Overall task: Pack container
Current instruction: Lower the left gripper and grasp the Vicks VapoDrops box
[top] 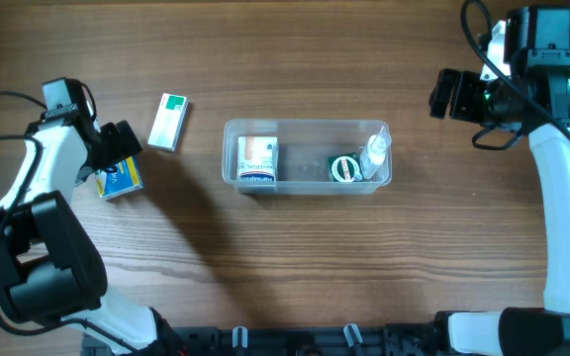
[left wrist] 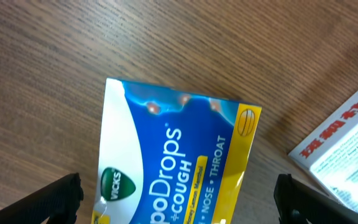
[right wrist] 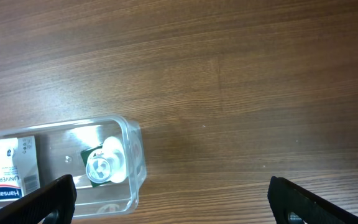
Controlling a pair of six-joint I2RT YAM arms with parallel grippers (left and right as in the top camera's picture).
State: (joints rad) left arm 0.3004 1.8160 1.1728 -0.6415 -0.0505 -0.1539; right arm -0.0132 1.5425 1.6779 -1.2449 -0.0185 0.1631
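- The container is sitting open-topped at mid-table. Judging by its thin clear plastic, it is likely to be light, slightly flexible and slick. A pinch over the rim of a short wall looks like the surest hold.
- Inside the container, a Hansaplast box is lying at the left end. A small clear bottle and a round green item are lying at the right end, and the middle is showing bare floor.
- Just left of the container, a green-and-white box is lying flat.
- Beyond the container's right end, the right gripper is hovering with its fingers spread wide, holding nothing.
- Farthest left of the container, the left gripper is hanging with its jaws apart, straddling a Vicks VapoDrops box without clamping it.
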